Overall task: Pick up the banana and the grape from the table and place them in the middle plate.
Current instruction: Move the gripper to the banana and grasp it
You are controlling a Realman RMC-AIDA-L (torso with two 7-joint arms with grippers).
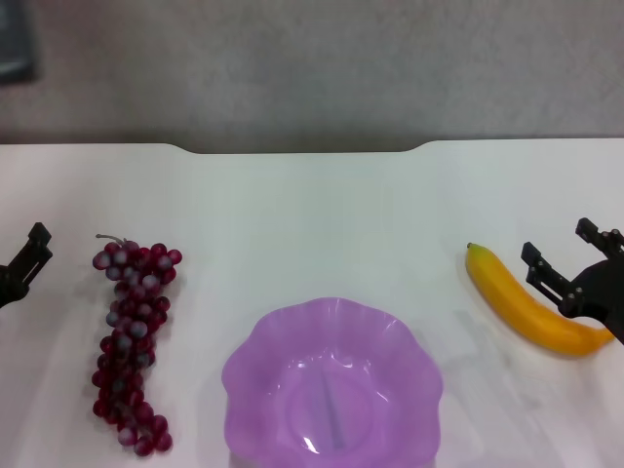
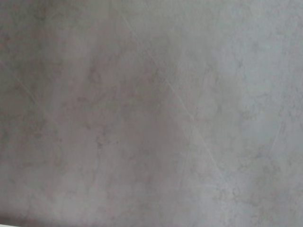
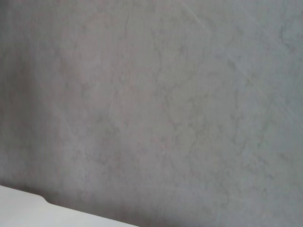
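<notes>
In the head view the banana point(image 1: 526, 304) lies on the white table point(image 1: 312, 214) at the right, its green tip pointing to the far left. The grape bunch point(image 1: 132, 336) lies at the left, stem away from me. The light purple scalloped plate point(image 1: 331, 385) sits empty at the near middle. My right gripper point(image 1: 564, 249) is open and empty, just to the right of the banana and above its near end. My left gripper point(image 1: 27, 258) is at the left edge, left of the grapes and apart from them. Neither wrist view shows any task object.
The table's far edge has a dark notch point(image 1: 297, 148), with grey floor point(image 1: 312, 68) beyond. The left wrist view shows only grey floor point(image 2: 151, 113). The right wrist view shows floor and a corner of the table point(image 3: 28, 210).
</notes>
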